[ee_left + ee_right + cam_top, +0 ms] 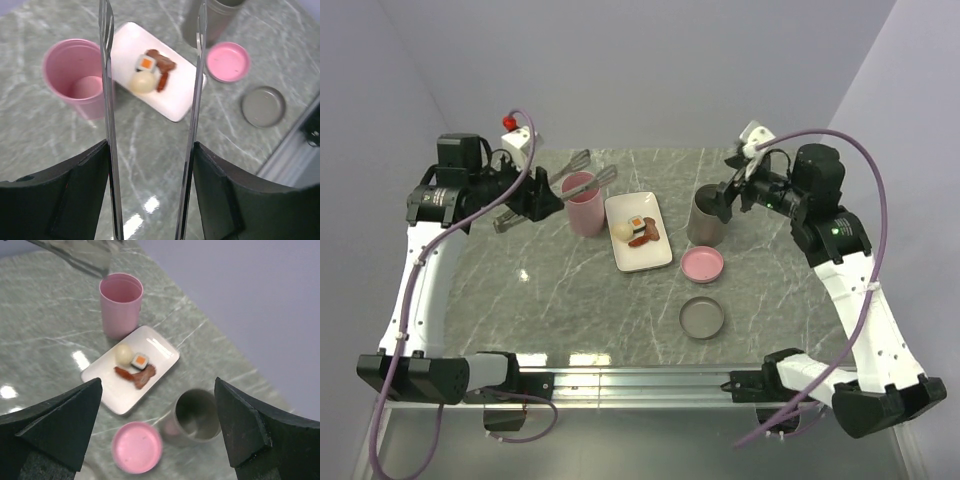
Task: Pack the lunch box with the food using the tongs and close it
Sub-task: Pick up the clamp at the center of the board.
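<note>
Our left claw (150,150) is clamped on the tongs (106,100), one finger pressing the outside of each arm. The two arms stand apart and run forward from the fingers. In the left wrist view the food lies ahead of this claw, between the two tong arms. It is a rice roll (146,62), a cream ball (143,81) just beside it, and meat strips (162,80) against them. All of it sits on a white plate (177,97), and the tongs touch none of it.

Left of the plate stands an open pink cup (80,75), and the left tong arm crosses its rim in that view. From above, the tong tips reach over and past that cup, and the food lies to their right.

Our right claw (156,385) has its fingers wide apart and holds nothing. It hovers by an open grey cup (196,415) just right of the plate. A pink lid (136,447) lies on the table (520,290) nearer us, and a grey lid (702,318) lies nearer still.
</note>
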Motion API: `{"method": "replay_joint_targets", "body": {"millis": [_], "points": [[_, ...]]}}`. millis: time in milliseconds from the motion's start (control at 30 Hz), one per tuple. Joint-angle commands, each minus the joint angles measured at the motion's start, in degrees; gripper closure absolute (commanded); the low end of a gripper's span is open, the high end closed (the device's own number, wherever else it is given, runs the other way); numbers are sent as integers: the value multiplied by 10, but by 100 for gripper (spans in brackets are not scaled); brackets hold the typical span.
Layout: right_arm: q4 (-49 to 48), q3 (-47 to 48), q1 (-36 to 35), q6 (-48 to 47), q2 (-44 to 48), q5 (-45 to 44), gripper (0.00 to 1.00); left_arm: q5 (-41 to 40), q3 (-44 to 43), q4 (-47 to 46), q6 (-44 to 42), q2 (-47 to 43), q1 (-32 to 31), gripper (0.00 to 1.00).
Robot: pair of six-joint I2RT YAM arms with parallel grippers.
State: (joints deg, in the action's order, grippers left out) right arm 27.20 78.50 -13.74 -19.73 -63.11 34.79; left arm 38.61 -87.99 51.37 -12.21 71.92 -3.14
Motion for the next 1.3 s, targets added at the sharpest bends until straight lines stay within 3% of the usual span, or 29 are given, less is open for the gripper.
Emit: {"method": "replay_joint_targets", "body": {"millis": [0,100,233,300,400,567,833,1067,1267], "points": [[-3,18,-52,-137,24,-54,0,52,2,-9,10,-1,-29,31],[-54,-29,-122,-209,61,-53,0,56,0,-8,19,11,-64,31],[-171,-145,-262,-356,117,-143,0,73,-3,-7,32,29,-96,32],[-177,-171,-336,-433,109,-176,0,80,-4,-7,35,32,-104,32],[-165,-152,-375,-450,72,-197,0,77,-10,5,29,39,-127,32],[-207,-156,-397,-479,31,-220,0,49,0,7,21,40,-173,32],[-167,-97,-403,-494,-49,-227,6,44,8,0,31,41,-201,33],[-140,-65,-408,-509,-79,-229,25,34,15,12,20,43,-222,33],[-111,-52,-412,-527,-89,-227,35,38,22,12,17,42,-227,33]]}}
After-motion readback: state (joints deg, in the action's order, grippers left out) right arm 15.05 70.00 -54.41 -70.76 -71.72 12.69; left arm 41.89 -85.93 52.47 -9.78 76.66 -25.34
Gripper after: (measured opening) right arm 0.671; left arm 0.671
